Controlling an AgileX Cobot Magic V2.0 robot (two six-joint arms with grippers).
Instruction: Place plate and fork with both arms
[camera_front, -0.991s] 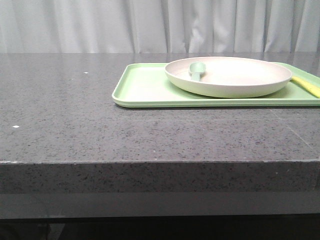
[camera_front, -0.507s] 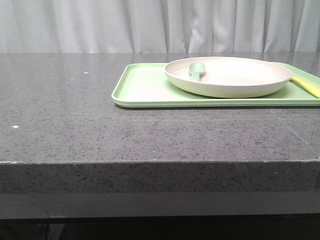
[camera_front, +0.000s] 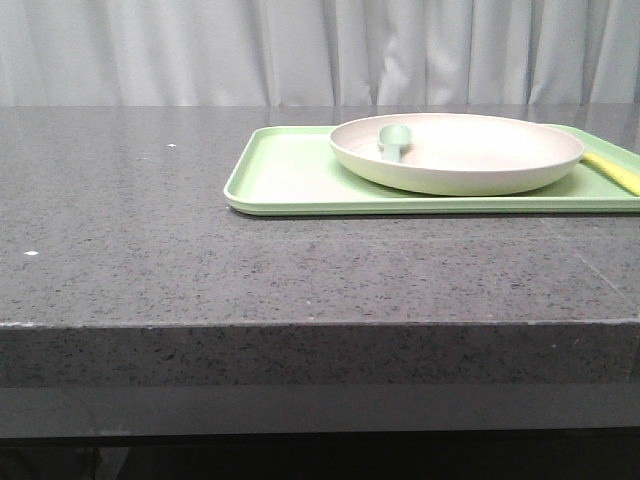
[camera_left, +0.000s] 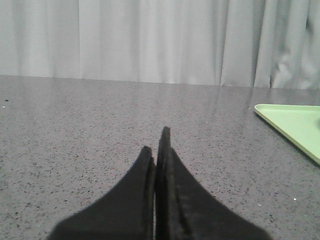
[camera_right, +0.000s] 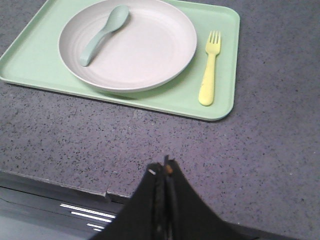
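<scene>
Both grippers, left (camera_left: 159, 150) and right (camera_right: 161, 172), pressed closed, empty | plate (camera_right: 127, 44), fork (camera_right: 209, 67) on tray (camera_right: 222, 107) | open wide before reaching; take fork by handle.

I see a dark grey speckled stone bench (camera_front: 150, 250) with a thick front edge. Directly on it lies one flat light-green tray (camera_front: 285, 175), set toward the right and far side.
</scene>
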